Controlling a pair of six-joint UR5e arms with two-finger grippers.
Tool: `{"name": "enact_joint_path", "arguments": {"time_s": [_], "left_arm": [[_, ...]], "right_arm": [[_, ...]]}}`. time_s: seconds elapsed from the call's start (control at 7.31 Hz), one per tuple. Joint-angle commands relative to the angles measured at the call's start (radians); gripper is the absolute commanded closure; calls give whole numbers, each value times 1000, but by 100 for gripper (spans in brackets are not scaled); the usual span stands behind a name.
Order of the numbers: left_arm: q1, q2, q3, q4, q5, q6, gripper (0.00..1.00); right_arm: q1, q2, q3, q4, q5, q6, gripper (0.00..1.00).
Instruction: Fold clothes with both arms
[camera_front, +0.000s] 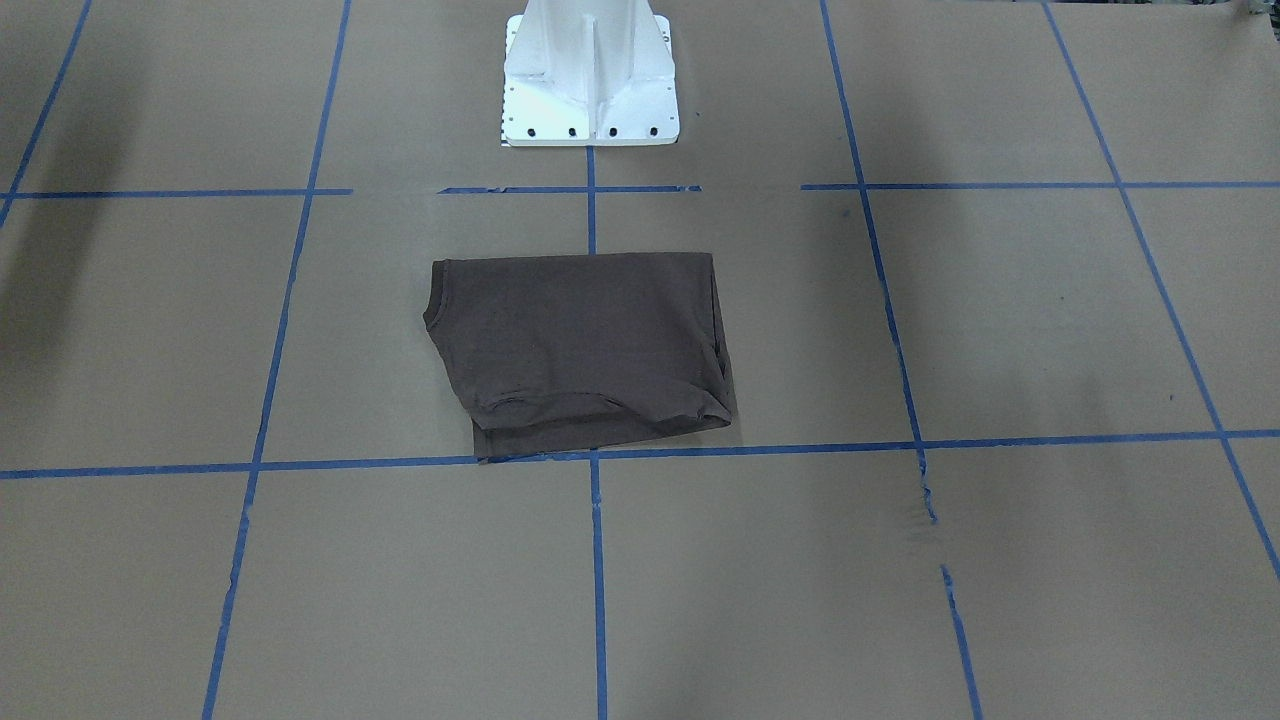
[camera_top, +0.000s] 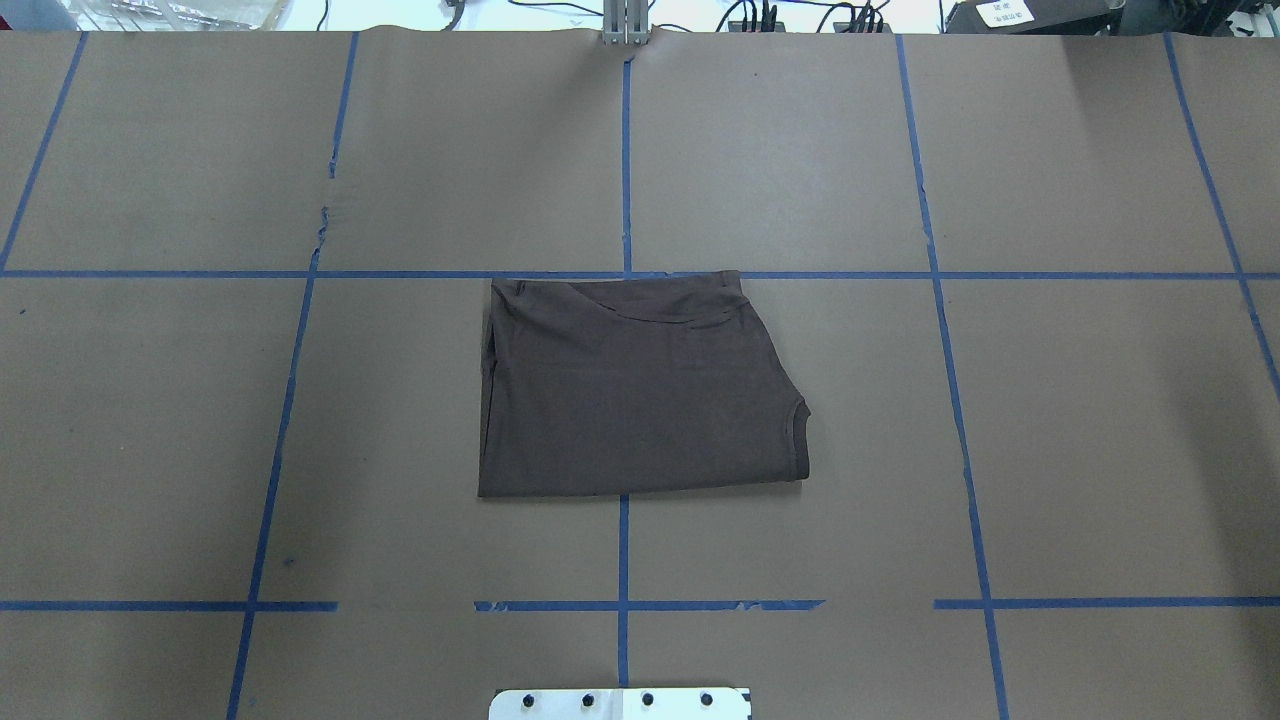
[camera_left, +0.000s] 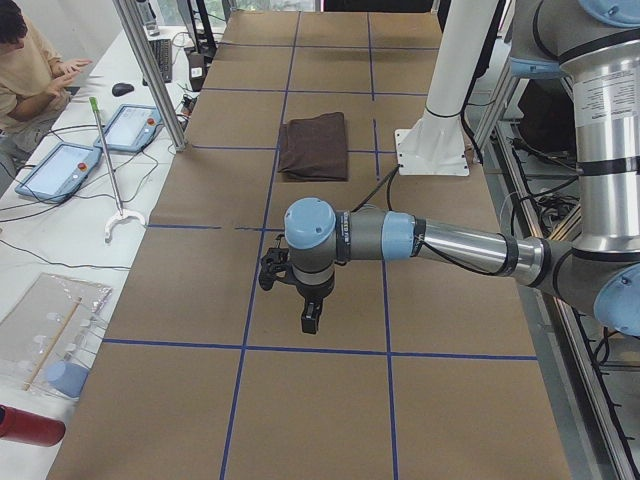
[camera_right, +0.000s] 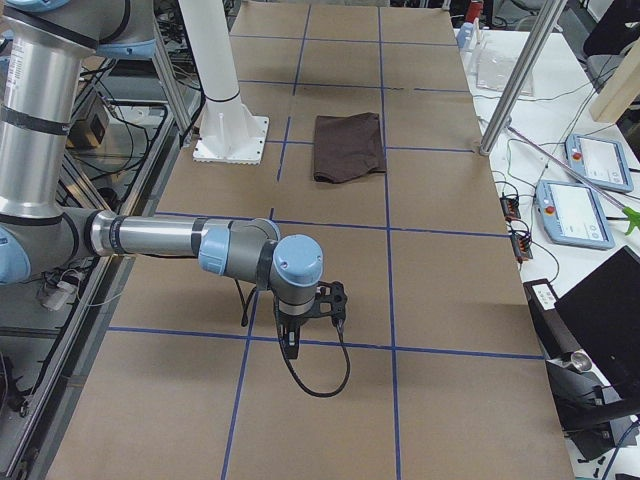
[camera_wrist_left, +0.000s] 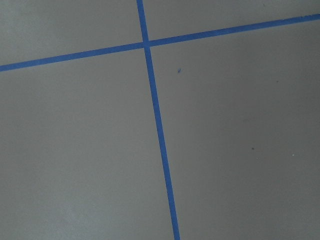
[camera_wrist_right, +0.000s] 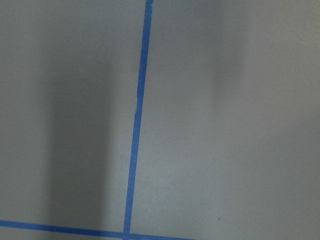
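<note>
The dark brown T-shirt (camera_front: 580, 350) lies folded into a rough rectangle on the brown paper table, in front of the pedestal, near the table's middle (camera_top: 640, 390). It shows small and far in both side views (camera_left: 313, 145) (camera_right: 349, 146). My left gripper (camera_left: 311, 322) hangs over bare paper far off to the left of the shirt, pointing down. My right gripper (camera_right: 291, 350) hangs over bare paper far off to the right. Neither touches the shirt. I cannot tell whether either is open or shut. Both wrist views show only paper and blue tape lines.
The white pedestal base (camera_front: 590, 80) stands behind the shirt. Blue tape lines (camera_top: 625, 150) grid the paper. An operator (camera_left: 25, 70) sits beyond the far table edge with control tablets (camera_left: 130, 125) and metal posts (camera_right: 515, 80).
</note>
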Motion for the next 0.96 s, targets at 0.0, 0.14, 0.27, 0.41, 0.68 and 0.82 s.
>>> {"name": "enact_joint_path", "arguments": {"time_s": [0.0, 0.14, 0.27, 0.41, 0.68, 0.82], "left_arm": [[4, -5, 62, -46, 0, 0, 0], [4, 4, 100, -66, 0, 5, 0], [2, 7, 140, -112, 0, 6, 0], [2, 30, 147, -155, 0, 3, 0], [3, 26, 139, -154, 1, -3, 0], [2, 24, 139, -154, 1, -2, 0]], "right_arm": [[0, -2, -3, 0, 0, -1, 0], [0, -2, -6, 0, 0, -1, 0], [0, -2, -7, 0, 0, 1, 0], [0, -2, -12, 0, 0, 1, 0], [0, -3, -15, 0, 0, -1, 0], [0, -3, -17, 0, 0, -1, 0]]}}
